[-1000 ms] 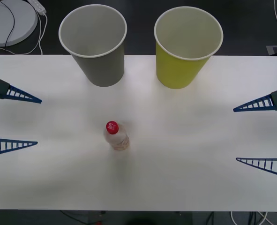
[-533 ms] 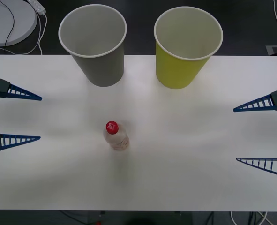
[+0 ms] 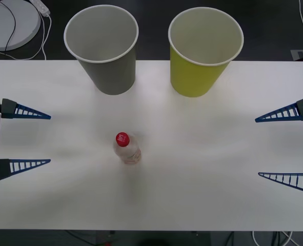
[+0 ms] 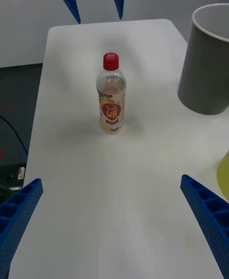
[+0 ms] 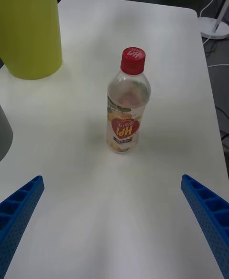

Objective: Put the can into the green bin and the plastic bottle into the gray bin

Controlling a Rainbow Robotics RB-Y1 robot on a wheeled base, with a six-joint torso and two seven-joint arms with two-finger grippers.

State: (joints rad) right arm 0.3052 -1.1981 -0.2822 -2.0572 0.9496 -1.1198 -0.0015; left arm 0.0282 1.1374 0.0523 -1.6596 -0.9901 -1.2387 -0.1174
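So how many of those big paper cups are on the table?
2. The gray cup stands at the far edge of the white table, on the robot's left; the yellow-green cup stands beside it on the right. Both are upright, apart, and look empty.

Red-capped clear plastic bottle point(image 3: 127, 149); gray bin point(image 3: 103, 48); yellow-green bin point(image 3: 203, 50).

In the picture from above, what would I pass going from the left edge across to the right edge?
left gripper → gray bin → plastic bottle → green bin → right gripper
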